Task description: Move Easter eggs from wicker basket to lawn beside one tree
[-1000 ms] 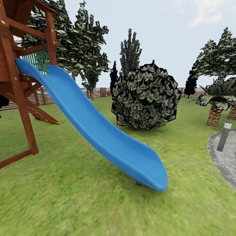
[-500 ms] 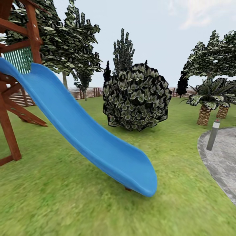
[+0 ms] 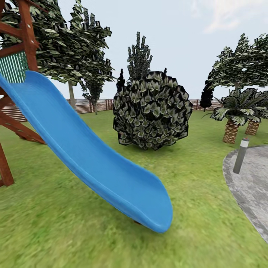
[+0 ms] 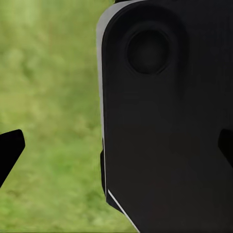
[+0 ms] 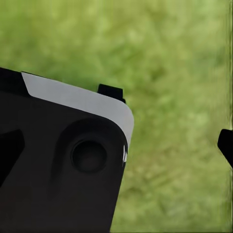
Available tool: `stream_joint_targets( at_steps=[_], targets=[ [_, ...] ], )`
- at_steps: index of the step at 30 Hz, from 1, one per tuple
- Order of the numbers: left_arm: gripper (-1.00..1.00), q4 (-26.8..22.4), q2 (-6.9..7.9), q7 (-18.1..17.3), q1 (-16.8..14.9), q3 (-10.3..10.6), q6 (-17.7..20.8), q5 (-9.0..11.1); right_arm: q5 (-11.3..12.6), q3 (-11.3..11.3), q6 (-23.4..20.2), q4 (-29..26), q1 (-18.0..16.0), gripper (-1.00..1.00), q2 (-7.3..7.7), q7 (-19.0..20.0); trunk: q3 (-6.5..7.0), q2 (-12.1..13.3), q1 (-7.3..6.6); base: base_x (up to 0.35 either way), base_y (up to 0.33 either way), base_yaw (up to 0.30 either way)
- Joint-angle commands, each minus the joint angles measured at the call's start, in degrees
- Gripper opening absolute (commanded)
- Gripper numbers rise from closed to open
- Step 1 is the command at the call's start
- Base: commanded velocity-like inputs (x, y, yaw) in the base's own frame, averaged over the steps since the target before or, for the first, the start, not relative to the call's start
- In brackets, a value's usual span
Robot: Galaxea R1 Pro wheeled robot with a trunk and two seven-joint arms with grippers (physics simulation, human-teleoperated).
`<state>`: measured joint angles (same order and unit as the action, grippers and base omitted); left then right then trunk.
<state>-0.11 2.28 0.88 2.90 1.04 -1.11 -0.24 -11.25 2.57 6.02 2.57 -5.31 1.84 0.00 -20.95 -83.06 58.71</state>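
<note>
The robot is looking over the mottled green lawn [image 3: 201, 178], past a big blue plastic slide [image 3: 93, 163]. I am seeing no basket or eggs, so which arm is nearer, I cannot tell. Both jaws are spread.

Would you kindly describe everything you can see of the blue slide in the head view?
The blue slide is a smooth, glossy chute that looks like plastic, with raised side edges and a gentle wave. It descends from the wooden play tower at upper left to a rounded lip just above the lawn, where a small brown support shows beneath it. Its top runs out of frame, beside a green slatted panel.
</note>
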Motion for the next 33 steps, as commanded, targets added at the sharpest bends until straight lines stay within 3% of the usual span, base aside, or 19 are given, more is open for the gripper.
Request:
stream_joint_targets(
  at_steps=[1,12,33],
  targets=[
    [1.00,0.0,0.00,0.1,0.0,0.1,-0.1,0.0,-0.1,0.2,0.4,0.2,-0.1,1.00,0.00,0.0,-0.05,0.0,0.02,0.238,-0.279,0.000],
    [1.00,0.0,0.00,0.1,0.0,0.1,-0.1,-0.1,-0.2,0.2,0.4,0.2,-0.1,1.00,-0.05,0.0,-0.05,0.0,0.02,0.235,-0.280,0.021],
    [1.00,0.0,0.00,0.1,0.0,0.2,-0.1,-0.1,-0.2,0.2,0.4,0.2,-0.1,1.00,-0.07,0.0,-0.05,0.0,0.02,0.215,-0.290,0.231]
  ],
)
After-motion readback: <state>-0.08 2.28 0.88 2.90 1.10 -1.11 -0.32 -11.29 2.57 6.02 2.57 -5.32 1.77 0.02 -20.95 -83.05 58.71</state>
